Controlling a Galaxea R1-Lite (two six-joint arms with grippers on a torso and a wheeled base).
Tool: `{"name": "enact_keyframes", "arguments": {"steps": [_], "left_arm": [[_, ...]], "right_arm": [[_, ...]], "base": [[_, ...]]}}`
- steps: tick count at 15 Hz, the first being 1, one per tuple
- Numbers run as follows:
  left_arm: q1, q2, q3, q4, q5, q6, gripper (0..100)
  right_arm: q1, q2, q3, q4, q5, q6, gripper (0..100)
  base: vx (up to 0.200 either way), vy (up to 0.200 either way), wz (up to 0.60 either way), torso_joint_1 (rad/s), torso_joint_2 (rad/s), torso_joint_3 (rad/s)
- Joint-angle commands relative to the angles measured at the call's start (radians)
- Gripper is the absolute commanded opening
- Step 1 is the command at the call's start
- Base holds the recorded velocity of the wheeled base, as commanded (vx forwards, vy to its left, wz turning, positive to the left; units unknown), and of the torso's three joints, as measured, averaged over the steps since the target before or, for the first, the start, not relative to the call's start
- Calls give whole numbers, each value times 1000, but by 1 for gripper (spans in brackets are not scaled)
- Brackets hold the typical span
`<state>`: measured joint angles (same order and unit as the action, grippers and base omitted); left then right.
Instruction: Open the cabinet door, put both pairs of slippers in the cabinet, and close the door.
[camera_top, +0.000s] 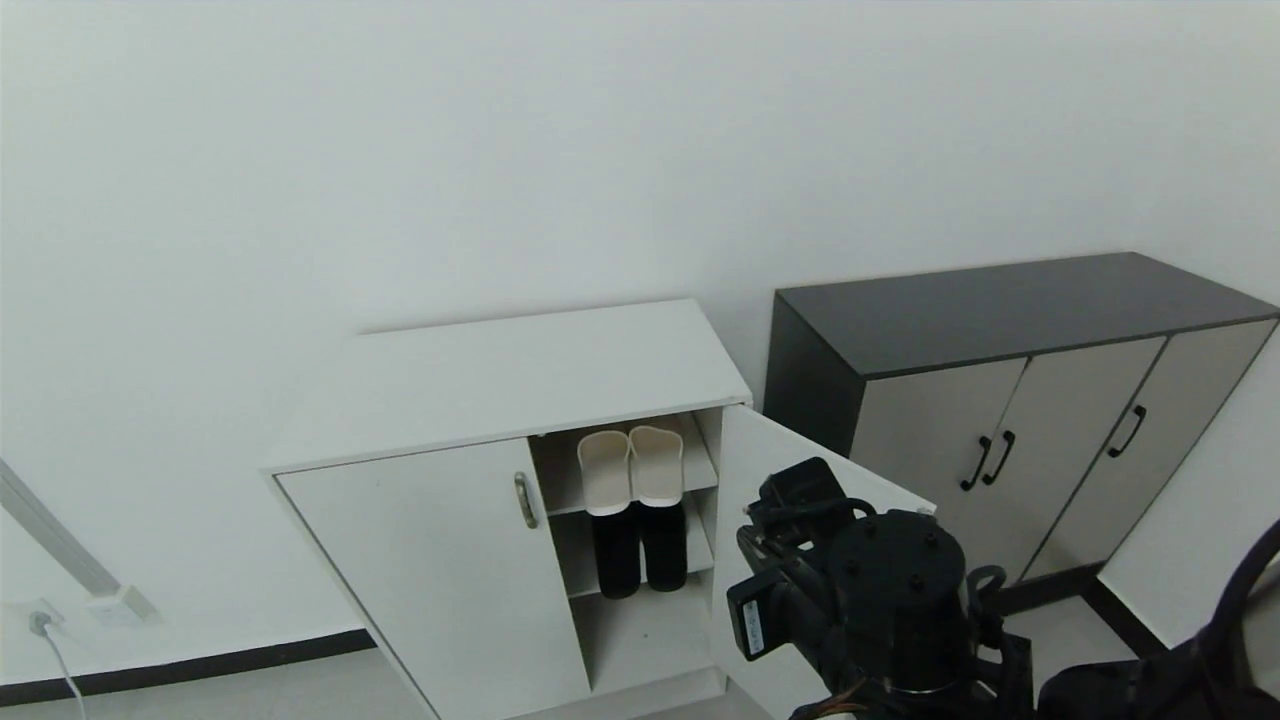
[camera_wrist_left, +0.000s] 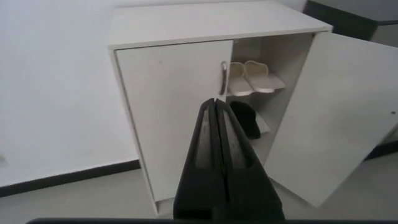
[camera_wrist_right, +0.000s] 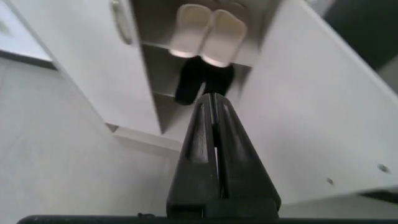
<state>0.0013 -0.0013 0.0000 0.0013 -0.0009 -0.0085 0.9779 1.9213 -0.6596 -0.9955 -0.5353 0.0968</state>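
Both pairs of slippers are in the cabinet (camera_top: 520, 375): the white pair (camera_top: 632, 468) on the upper shelf, the black pair (camera_top: 640, 555) on the shelf directly at 6 o'clock of it. What seems left is closing the open door (camera_top: 775, 455).

In the head view that door hangs from the cabinet's right side and runs out toward 4 o'clock. Its long axis is upright, and its free edge lies at about 1 o'clock of the right arm's wrist. The right arm is plainly the nearer one.

The right gripper (camera_wrist_right: 213, 102) has its fingers pressed together, holding nothing, and points at the shelves with the door's inner face (camera_wrist_right: 311, 106) just beside it. The left gripper (camera_wrist_left: 215, 106) is likewise pinched together and empty, facing the closed left door (camera_wrist_left: 168, 106) near its handle (camera_wrist_left: 223, 78).

The arm covers the open door's lower part in the head view. Its outer face and handle cannot be made out, so a push would probably have to come from behind the free edge.
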Motion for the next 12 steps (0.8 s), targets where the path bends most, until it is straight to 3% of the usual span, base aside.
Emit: {"name": "enact_keyframes", "arguments": {"steps": [1,5,10,12], "left_arm": [[0,1,0,0,-1,-1,0],[0,1,0,0,-1,-1,0],[0,1,0,0,-1,-1,0],[0,1,0,0,-1,-1,0]], "right_arm": [[-2,10,0,-2,0,0,0],[-4,13,0,-2,-2,-9,0],[-7,25,0,-15,-6,-16,0],[-24,30,-2,-21,-9,-23,0]], "base": [[0,0,0,0,0,0],[0,0,0,0,0,0],[-200,0,0,5,3,1],[0,0,0,0,0,0]]}}
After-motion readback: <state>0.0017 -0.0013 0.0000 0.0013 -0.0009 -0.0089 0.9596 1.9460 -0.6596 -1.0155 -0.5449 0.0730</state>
